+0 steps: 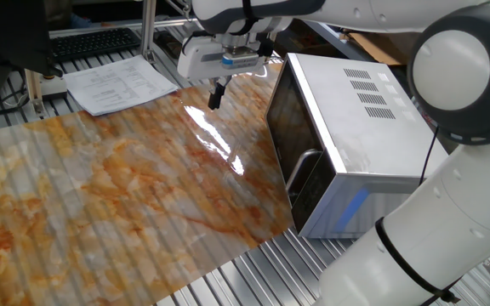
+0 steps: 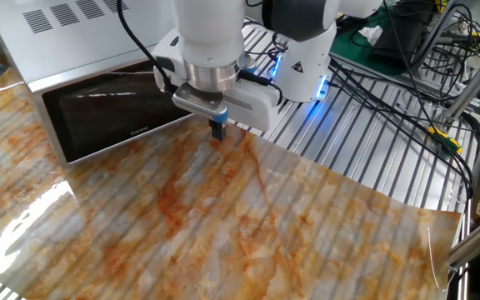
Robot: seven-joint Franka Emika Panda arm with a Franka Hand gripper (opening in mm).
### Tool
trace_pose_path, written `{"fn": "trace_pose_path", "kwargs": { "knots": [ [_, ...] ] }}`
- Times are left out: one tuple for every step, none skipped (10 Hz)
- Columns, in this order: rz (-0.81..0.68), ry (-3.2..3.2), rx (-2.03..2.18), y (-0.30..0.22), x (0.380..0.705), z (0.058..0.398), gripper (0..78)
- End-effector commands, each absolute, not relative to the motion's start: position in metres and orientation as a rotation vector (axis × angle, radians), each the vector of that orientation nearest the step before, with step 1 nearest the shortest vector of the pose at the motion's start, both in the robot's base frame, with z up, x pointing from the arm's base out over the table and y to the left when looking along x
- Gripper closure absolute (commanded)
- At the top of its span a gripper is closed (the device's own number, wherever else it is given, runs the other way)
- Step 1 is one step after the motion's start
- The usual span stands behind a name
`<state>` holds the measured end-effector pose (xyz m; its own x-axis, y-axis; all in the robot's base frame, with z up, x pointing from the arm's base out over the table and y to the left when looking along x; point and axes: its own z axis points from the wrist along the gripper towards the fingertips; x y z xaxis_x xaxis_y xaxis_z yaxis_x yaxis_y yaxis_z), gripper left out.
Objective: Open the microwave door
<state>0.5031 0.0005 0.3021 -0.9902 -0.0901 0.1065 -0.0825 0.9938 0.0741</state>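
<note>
The silver-white microwave stands at the right of the table. Its dark glass door is closed, and the curved metal handle sits at the door's near end. In the other fixed view the door faces the table, and I cannot make out the handle there. My gripper hangs with its fingers pointing down and together, holding nothing, well above the tabletop. It is off the door's far end and well away from the handle. In the other fixed view the gripper is in front of the door's right end.
A marbled orange-grey sheet covers the table. Papers and a keyboard lie at the back left. The robot base and several cables stand beside the microwave on the metal slats.
</note>
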Motion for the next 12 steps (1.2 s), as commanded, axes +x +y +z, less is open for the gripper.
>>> {"fn": "trace_pose_path", "kwargs": {
  "knots": [
    [-0.120, -3.049, 0.126, 0.0005, 0.5084, 0.3061, 77.6],
    [-0.120, -3.049, 0.122, 0.0005, 0.5084, 0.3061, 77.6],
    [-0.117, -3.057, 0.105, 0.0005, 0.5086, 0.3062, 77.6],
    [-0.116, -3.062, 0.102, 0.0005, 0.5086, 0.3062, 77.6],
    [-0.113, -3.058, 0.103, 0.0005, 0.5086, 0.3062, 77.6],
    [-0.111, -3.053, 0.099, 0.0005, 0.5086, 0.3062, 77.6],
    [-0.106, -3.053, 0.087, 0.0005, 0.5087, 0.3062, 77.6],
    [-0.104, -3.053, 0.076, 0.0005, 0.5088, 0.3063, 77.6],
    [-0.104, -3.052, 0.073, 0.0005, 0.5088, 0.3063, 77.6],
    [-0.104, -3.051, 0.072, 0.0005, 0.5088, 0.3063, 77.6],
    [-0.104, -3.052, 0.073, 0.0005, 0.5088, 0.3063, 77.6],
    [-0.104, -3.053, 0.073, 0.0005, 0.5088, 0.3063, 77.6]
  ]
}}
